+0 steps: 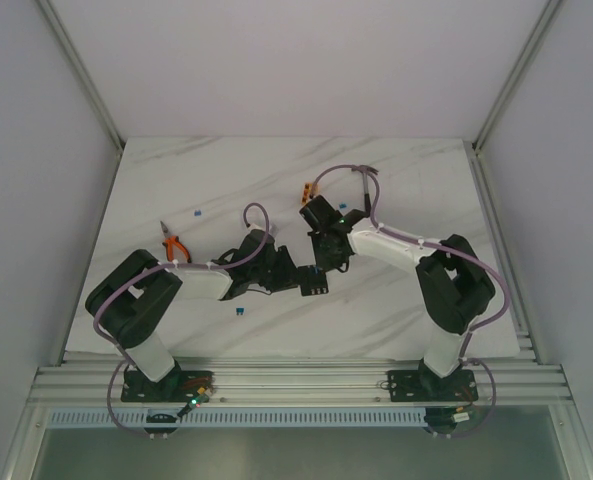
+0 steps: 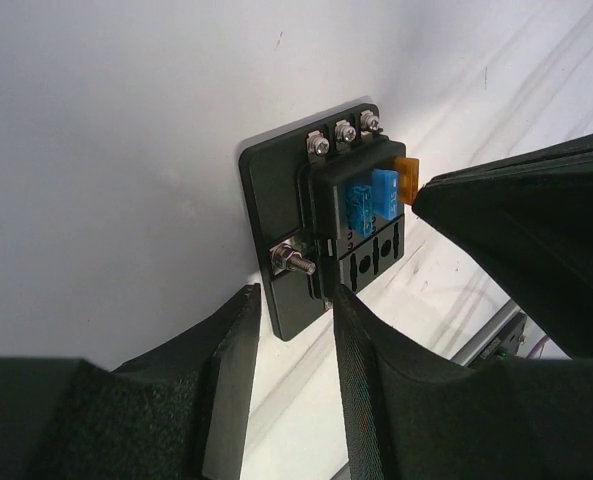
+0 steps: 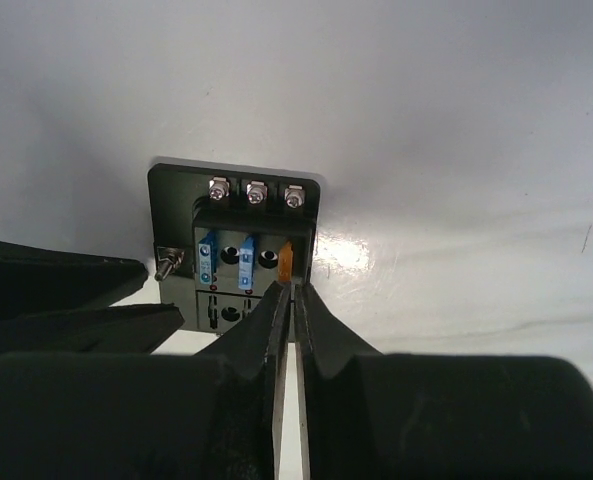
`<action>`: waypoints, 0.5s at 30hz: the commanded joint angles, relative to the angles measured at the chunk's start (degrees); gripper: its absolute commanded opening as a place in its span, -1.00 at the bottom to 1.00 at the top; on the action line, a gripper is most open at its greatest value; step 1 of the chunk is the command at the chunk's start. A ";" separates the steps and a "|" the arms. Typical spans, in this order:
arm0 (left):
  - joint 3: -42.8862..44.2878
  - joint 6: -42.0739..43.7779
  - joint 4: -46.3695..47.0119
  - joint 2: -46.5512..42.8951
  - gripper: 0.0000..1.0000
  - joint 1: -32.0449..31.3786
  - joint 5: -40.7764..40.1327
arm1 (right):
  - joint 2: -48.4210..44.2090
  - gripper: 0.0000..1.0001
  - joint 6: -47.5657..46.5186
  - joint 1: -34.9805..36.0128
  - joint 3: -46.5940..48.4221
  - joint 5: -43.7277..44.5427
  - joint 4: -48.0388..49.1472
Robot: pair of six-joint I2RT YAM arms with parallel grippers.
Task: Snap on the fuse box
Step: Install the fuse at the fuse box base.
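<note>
**Both grippers at the fuse box, an orange fuse at the right tips**

The fuse box lies flat on the table, in its near middle, between the two grippers. Two blue fuses stand in the box's top face, with an orange fuse in the slot to their right. Three screws line the box's far edge, and a stud sticks out of its left side.

The left gripper reaches the box from the left. Its fingers stand partway open astride the box's near left corner, one outside the base plate and one against the raised body. Whether they clamp the box, I cannot tell.

The right gripper comes at the box from the near side. It is closed to a thin slit, and its tips pinch the near end of the orange fuse.

The pliers lie well to the left of the box. One loose blue fuse lies to the near left of the box and another to the far left. An orange block sits beyond the box.
</note>
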 commanded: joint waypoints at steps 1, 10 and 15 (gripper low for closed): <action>0.07 0.91 -1.84 0.01 -0.10 -0.23 -0.66 | 1.60 -0.77 0.50 0.38 -0.33 0.25 0.12; 0.09 1.10 -1.83 0.53 -0.10 -0.22 -0.59 | 5.24 -0.95 1.42 0.41 -0.56 -0.12 -1.79; 0.23 1.23 -1.89 0.80 -0.10 -0.22 -0.94 | 3.63 -0.96 0.44 0.91 -0.69 0.94 -1.61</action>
